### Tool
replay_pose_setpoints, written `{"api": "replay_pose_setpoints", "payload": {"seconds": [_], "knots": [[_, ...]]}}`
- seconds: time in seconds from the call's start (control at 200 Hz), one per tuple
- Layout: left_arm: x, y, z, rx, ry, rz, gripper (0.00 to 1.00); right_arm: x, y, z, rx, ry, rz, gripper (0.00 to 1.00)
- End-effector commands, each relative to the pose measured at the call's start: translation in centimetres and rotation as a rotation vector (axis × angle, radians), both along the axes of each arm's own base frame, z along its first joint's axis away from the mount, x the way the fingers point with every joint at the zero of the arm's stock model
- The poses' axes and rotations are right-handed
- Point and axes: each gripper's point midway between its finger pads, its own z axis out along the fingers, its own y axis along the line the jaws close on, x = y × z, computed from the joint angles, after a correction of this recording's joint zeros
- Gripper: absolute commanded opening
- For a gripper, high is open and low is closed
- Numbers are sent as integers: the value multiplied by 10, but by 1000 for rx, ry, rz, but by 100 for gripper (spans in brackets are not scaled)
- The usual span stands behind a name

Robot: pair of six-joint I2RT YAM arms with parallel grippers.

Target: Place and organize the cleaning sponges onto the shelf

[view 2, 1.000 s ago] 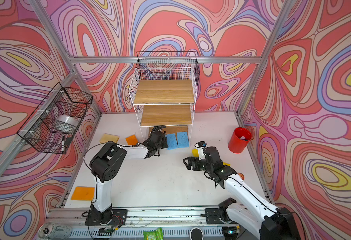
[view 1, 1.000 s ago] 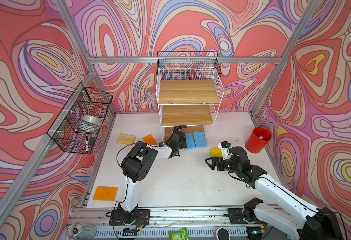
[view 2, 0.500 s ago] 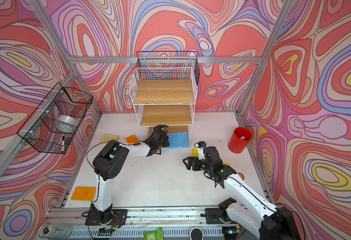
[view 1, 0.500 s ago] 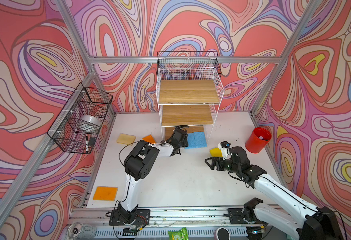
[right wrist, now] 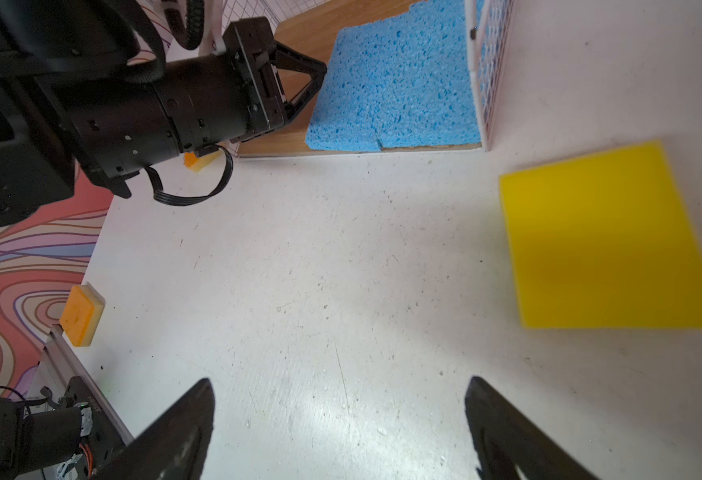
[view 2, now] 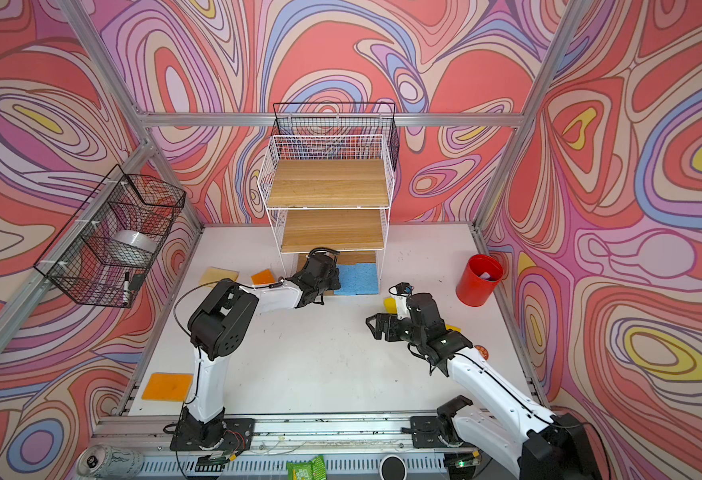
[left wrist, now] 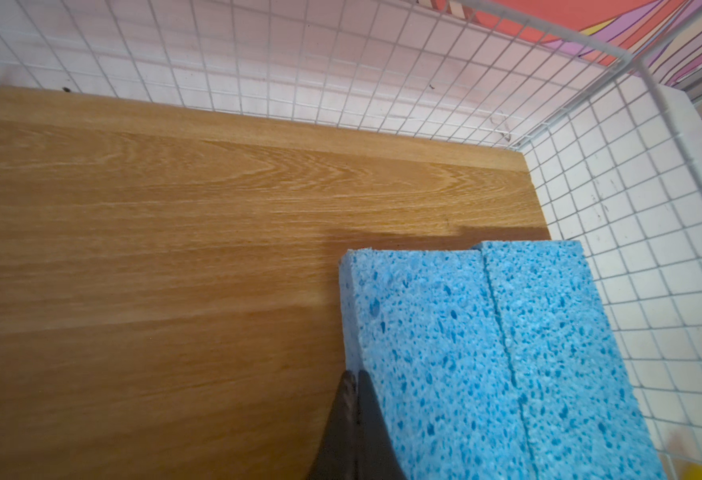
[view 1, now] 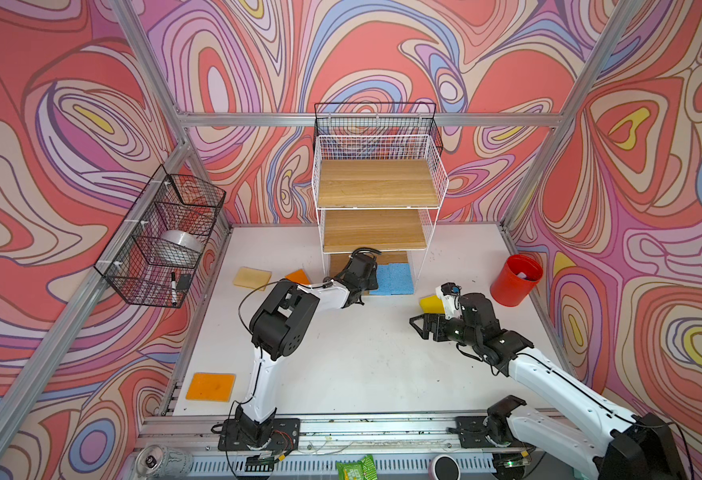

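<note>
Robotics lab test cell, aluminium frame [view 1: 366, 119] enclosing a white counter [view 1: 362, 365], swirling printed backdrop walls [view 1: 71, 124], two robot arms [view 1: 264, 374] bolted to the front rail [view 1: 382, 424].

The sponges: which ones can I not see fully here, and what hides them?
Second yellow sponge: in a top view, only a sliver behind the right arm.
First yellow sponge: right wrist view, blurred.
Orange sponge: right wrist view, mostly behind the left arm.
Blue sponges: both top views, left one partly behind the left arm.
</note>
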Motion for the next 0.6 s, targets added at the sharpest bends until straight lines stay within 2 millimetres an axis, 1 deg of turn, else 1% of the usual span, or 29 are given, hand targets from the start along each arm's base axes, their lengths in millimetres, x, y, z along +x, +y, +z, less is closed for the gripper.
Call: {"api": "replay_pose_setpoints", "payload": {"seconds": [0.0, 0.02, 0.04, 0.145, 0.2, 0.466, 0.596], "knots": [[7, 0, 5, 3, -17, 1, 0, 0, -3, 0, -8, -5, -6, 97], [6, 1, 5, 4, -17, 1, 0, 0, -3, 0, -9, -6, -4, 97], [6, 1, 6, 4, -18, 0, 3, 0, -3, 0, -8, -6, -5, 97], [2, 4, 5, 6, -18, 2, 22, 0, -4, 1, -9, -7, -9, 98], [0, 6, 4, 9, -15, 4, 29, 1, -3, 1, -8, -8, -8, 97], [-7, 14, 7, 26, -16, 20, 42, 2, -2, 4, -3, -8, -10, 97], [-11, 20, 9, 34, -16, 30, 51, 2, -3, 6, -6, -11, -14, 97]]}}
